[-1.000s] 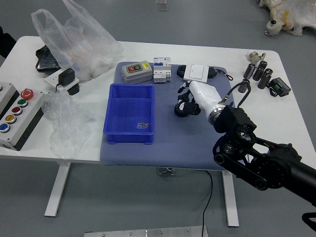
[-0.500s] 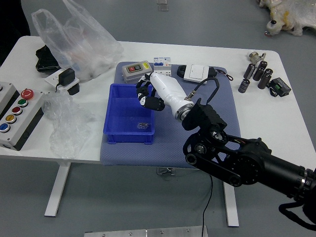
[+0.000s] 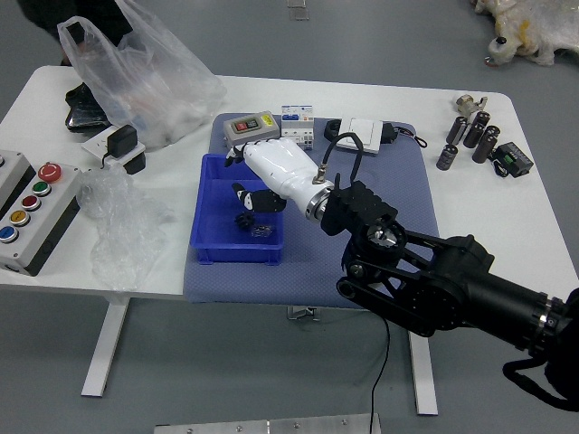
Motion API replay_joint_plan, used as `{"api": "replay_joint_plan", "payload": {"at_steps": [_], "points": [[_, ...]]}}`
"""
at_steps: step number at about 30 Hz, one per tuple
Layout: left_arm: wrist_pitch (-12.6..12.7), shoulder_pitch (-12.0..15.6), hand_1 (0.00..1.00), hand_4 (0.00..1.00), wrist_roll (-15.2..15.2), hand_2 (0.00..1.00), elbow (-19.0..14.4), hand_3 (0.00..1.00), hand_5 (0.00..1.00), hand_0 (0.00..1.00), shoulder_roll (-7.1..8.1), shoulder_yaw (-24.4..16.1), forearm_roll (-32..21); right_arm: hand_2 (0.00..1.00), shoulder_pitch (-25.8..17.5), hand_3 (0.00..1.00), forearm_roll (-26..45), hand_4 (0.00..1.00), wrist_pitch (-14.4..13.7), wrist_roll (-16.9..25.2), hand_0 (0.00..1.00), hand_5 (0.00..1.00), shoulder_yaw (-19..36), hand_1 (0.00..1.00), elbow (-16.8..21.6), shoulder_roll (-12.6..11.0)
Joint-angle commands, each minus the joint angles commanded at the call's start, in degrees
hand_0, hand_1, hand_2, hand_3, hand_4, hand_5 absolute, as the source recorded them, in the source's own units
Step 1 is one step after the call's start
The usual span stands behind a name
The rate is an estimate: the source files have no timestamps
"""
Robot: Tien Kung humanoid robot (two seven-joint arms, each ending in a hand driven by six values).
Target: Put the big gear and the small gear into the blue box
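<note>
My right hand [image 3: 237, 174] reaches in from the right over the blue box [image 3: 237, 254], its white back up. Its black fingers and thumb are spread apart and hold nothing. Below the thumb, a small dark gear [image 3: 244, 221] lies on the box floor. Just right of it, near the box's right wall, is a greyish gear-like piece [image 3: 261, 231]. Which of the two is bigger is hard to tell. The left hand is out of view.
Behind the box stand a grey device [image 3: 251, 127] and white-blue blocks [image 3: 297, 127]. A white device [image 3: 361, 135] lies farther right, dark cylinders at the right. Plastic bags and a button panel [image 3: 41, 212] are at left. A dark-clothed person [image 3: 104, 20] shows at top left.
My right hand has moved left from the mat to above the box and opened. The dark gear now shows inside the box. The person at the top left has shifted right.
</note>
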Motion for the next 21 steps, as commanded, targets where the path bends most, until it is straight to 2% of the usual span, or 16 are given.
{"api": "replay_joint_plan", "payload": {"at_steps": [1,2,7,8,11,13,14,19,20,21], "points": [[0.0,0.0,0.470,0.698,0.0,0.511,0.0,0.658,0.391,0.615,0.02,0.0,0.0,0.876,-0.1,0.857,0.1,0.641,0.0,-0.1,0.585,0.208,-0.1,0.821,0.0,0.0],[0.0,0.0,0.471,0.696,0.1,0.512,0.0,0.658,0.392,0.615,0.05,-0.1,0.1,0.930,-0.2,0.921,0.2,0.727,-0.1,-0.1,0.635,0.252,-0.2,0.883,0.0,0.0],[0.1,0.0,0.471,0.696,0.0,0.512,0.0,0.658,0.392,0.615,0.14,-0.1,0.1,0.930,-1.2,0.921,1.1,0.727,-1.7,-0.4,0.635,0.252,1.4,0.883,0.2,-0.5],[0.1,0.0,0.472,0.696,0.0,0.511,0.0,0.659,0.394,0.615,0.11,0.0,0.1,0.887,-1.6,0.887,1.1,0.748,-1.9,-1.0,0.599,0.279,2.4,0.839,0.2,-0.8],[0.1,0.0,0.472,0.696,0.0,0.511,0.0,0.659,0.394,0.615,-0.04,0.0,0.1,0.887,-2.4,0.887,0.1,0.748,-1.0,-3.6,0.599,0.279,5.7,0.839,-0.7,-1.9],[0.1,0.1,0.472,0.696,0.1,0.511,0.0,0.659,0.394,0.615,-0.15,-0.2,0.1,0.887,-2.8,0.887,-0.3,0.748,0.2,-5.2,0.599,0.279,7.5,0.839,-2.5,-2.8],[0.1,0.2,0.472,0.691,0.2,0.510,0.0,0.657,0.389,0.615,-0.18,-0.2,0.2,0.894,-2.9,0.899,-0.4,0.817,0.7,-5.7,0.541,0.302,8.0,0.832,-3.4,-3.0],[0.1,0.2,0.472,0.691,0.3,0.510,0.0,0.657,0.389,0.615,-0.25,-0.4,0.3,0.894,-2.8,0.899,0.7,0.817,2.2,-6.6,0.541,0.302,8.3,0.832,-9.2,-2.7],[0.1,0.2,0.472,0.688,0.2,0.510,0.0,0.657,0.387,0.615,-0.24,-0.4,0.3,0.908,-2.8,0.920,1.0,0.941,2.3,-6.6,0.599,0.416,8.0,0.846,-10.5,-2.4],[0.1,0.1,0.472,0.688,0.2,0.510,0.0,0.657,0.387,0.615,-0.23,-0.4,0.3,0.908,-2.7,0.920,1.5,0.941,2.3,-6.6,0.599,0.416,7.7,0.846,-11.9,-2.1]]}}
